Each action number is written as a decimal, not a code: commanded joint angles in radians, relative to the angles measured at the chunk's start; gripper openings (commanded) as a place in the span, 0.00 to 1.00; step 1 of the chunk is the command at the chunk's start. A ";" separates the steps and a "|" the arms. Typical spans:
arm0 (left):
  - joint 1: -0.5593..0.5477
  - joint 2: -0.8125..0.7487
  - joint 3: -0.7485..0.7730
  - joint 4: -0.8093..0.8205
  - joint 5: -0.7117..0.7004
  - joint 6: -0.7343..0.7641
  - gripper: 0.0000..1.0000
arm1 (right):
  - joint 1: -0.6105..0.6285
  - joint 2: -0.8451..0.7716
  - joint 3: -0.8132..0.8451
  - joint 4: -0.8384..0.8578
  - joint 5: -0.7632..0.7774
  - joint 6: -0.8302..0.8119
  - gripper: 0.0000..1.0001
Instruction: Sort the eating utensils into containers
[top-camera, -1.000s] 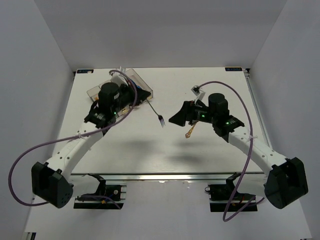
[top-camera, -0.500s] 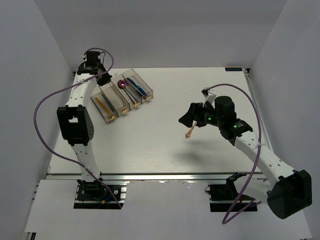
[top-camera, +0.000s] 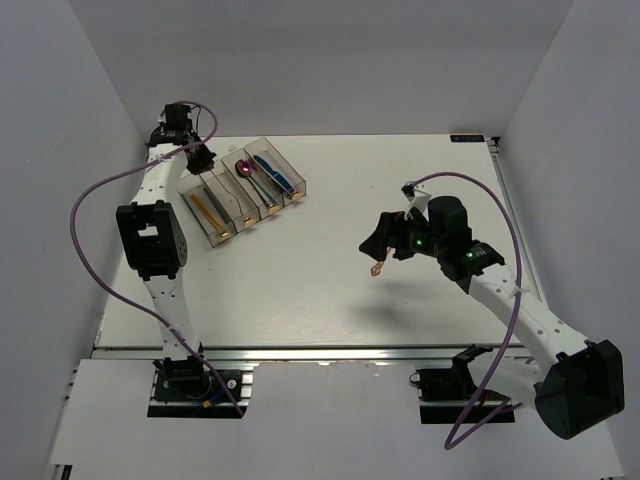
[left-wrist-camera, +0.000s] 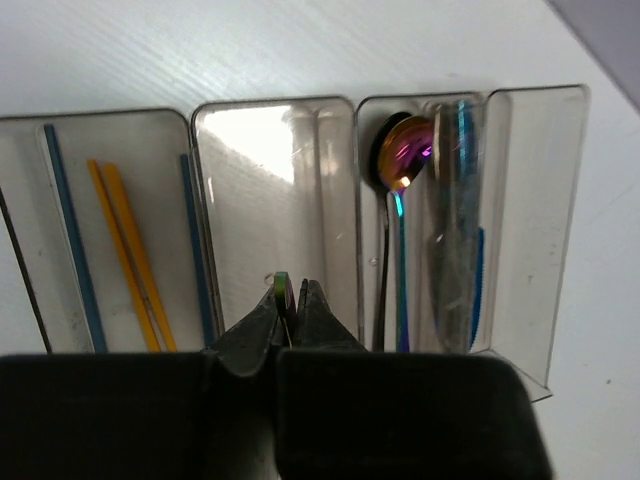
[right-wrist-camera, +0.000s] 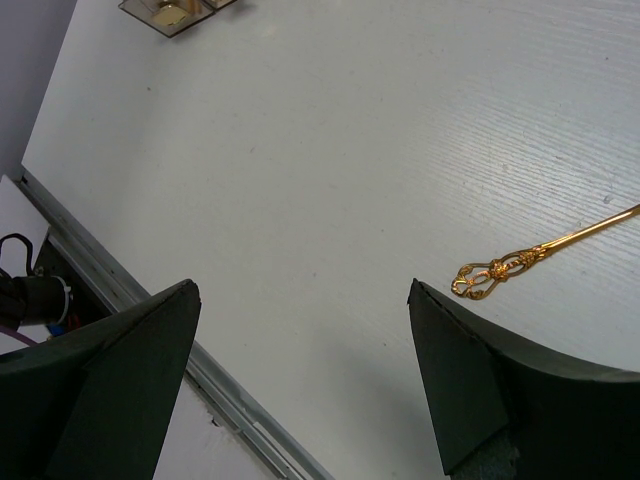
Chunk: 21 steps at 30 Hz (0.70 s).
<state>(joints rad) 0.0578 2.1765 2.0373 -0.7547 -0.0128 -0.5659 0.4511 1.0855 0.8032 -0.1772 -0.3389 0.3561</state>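
A slim iridescent utensil (left-wrist-camera: 283, 288) is pinched in the clenched left gripper (left-wrist-camera: 291, 300), above the bare second bin of four joined clear containers (left-wrist-camera: 356, 200) at the far-left corner of the bench (top-camera: 330, 310). Lowering it lengthwise between the walls before release should stop it bridging a rim. Neighbouring bins hold wooden chopsticks (left-wrist-camera: 125, 250), a purple-gold spoon (left-wrist-camera: 405, 150) and a blue knife (left-wrist-camera: 462, 200). Towards the right edge, the right gripper (right-wrist-camera: 300, 335) hangs spread wide, with the gold ornate-handled utensil (right-wrist-camera: 500, 270) lying flat and outside the gap between its fingers; it likely needs centring first. The yellow tags (top-camera: 248, 218) show no legible writing.
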 joint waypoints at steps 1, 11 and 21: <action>-0.003 -0.027 -0.038 0.037 -0.019 -0.014 0.04 | -0.006 -0.006 0.007 0.021 0.003 -0.020 0.89; -0.003 -0.030 -0.042 0.061 0.011 -0.037 0.72 | -0.005 0.023 0.004 0.024 0.139 0.024 0.89; -0.007 -0.312 -0.060 -0.011 -0.059 0.021 0.98 | -0.006 0.267 0.136 -0.157 0.604 0.153 0.89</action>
<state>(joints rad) 0.0566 2.0933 1.9808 -0.7639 -0.0280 -0.5766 0.4507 1.3190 0.8757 -0.2867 0.0727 0.4450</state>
